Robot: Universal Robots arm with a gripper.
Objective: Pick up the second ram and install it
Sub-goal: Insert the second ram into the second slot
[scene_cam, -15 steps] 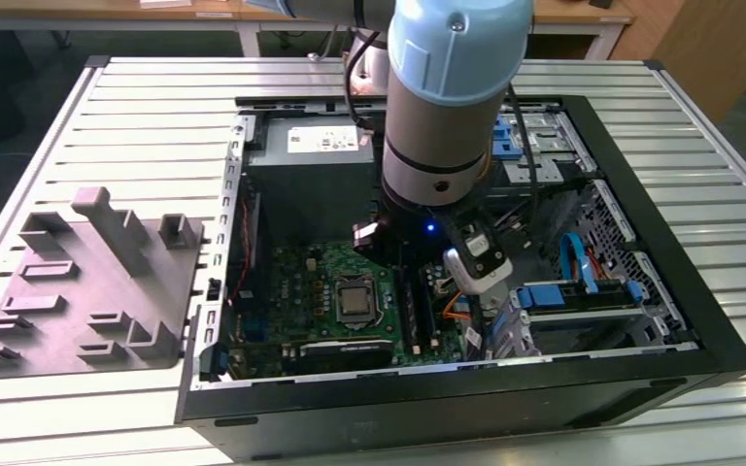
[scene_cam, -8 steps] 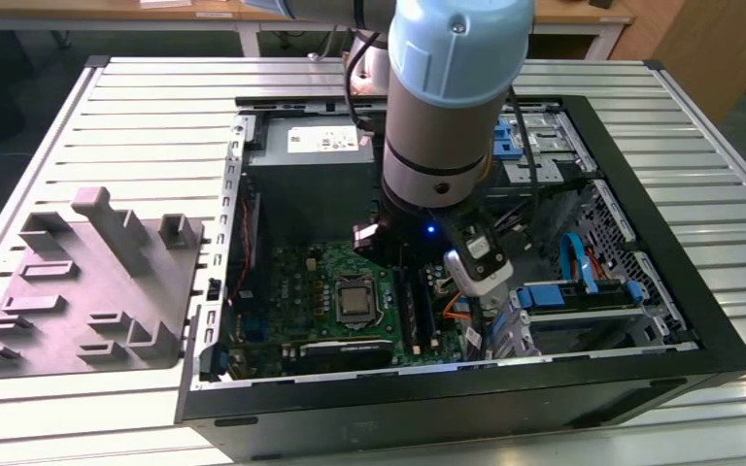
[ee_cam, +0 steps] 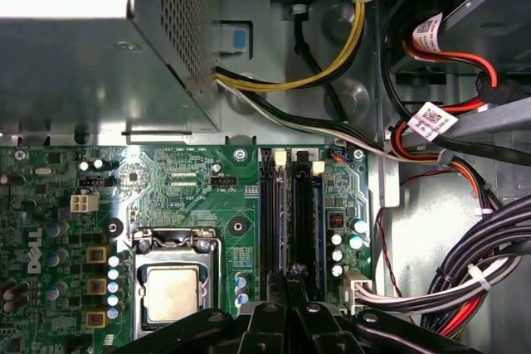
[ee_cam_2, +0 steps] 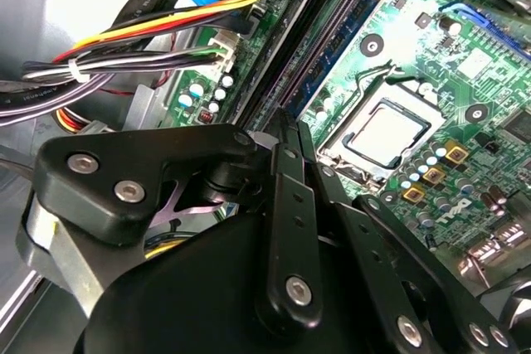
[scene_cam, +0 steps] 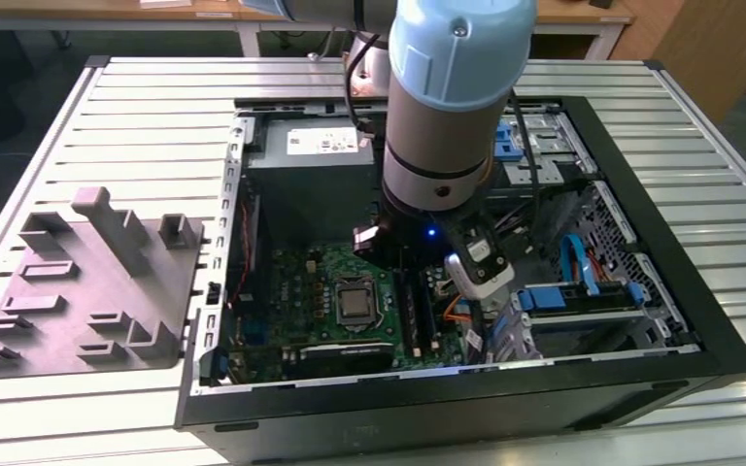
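In the exterior view the arm [scene_cam: 445, 107] reaches down into the open computer case [scene_cam: 723, 349]. Its wrist ends at about five o'clock from the grey power-supply box [scene_cam: 308, 170], over the motherboard [scene_cam: 302, 282]. A grey fixture [scene_cam: 88, 282] lies on the table at nine o'clock of the case. In the second wrist view the gripper [ee_cam_2: 280, 126] has its fingers drawn together with no gap showing. Its tips are at the near end of the second ram [ee_cam_2: 334, 43], which stands on edge among the memory slots [ee_cam_2: 290, 47], between the processor socket [ee_cam_2: 390, 130] and the cable bundle [ee_cam_2: 158, 31]. Whether the tips pinch it or merely bear on its top edge I cannot tell. In the first wrist view the tips meet over the same slots. The stick looks light, stiff, thin and fragile, and is best held by its bare edges, off the chips and contacts.
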